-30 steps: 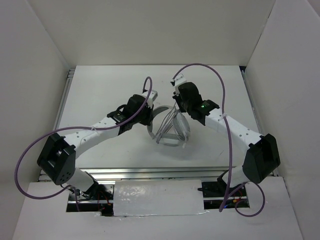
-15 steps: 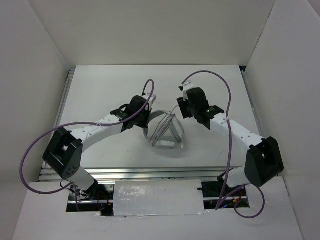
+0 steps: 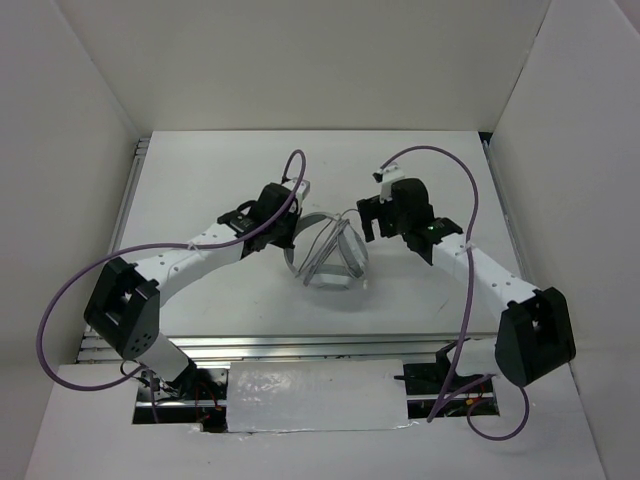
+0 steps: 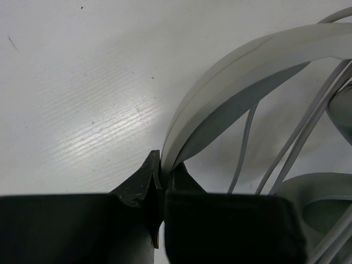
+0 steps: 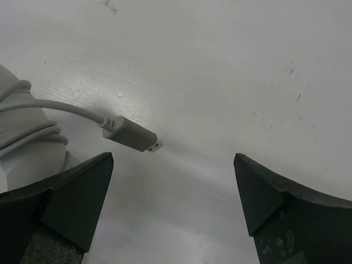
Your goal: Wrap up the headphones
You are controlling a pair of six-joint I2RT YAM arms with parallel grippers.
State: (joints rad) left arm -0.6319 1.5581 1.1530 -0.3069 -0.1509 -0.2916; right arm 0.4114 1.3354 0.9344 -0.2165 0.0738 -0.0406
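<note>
l gripper (image 4: 160,165) clamped on headphones (image 4: 236,71) headband, r gripper (image 5: 173,165) wide open, plug (image 5: 132,135) free in front.

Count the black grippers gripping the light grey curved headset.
1: the left gripper is shut on the headset's headband. The right gripper is open, empty, near the grey cable plug.
</note>
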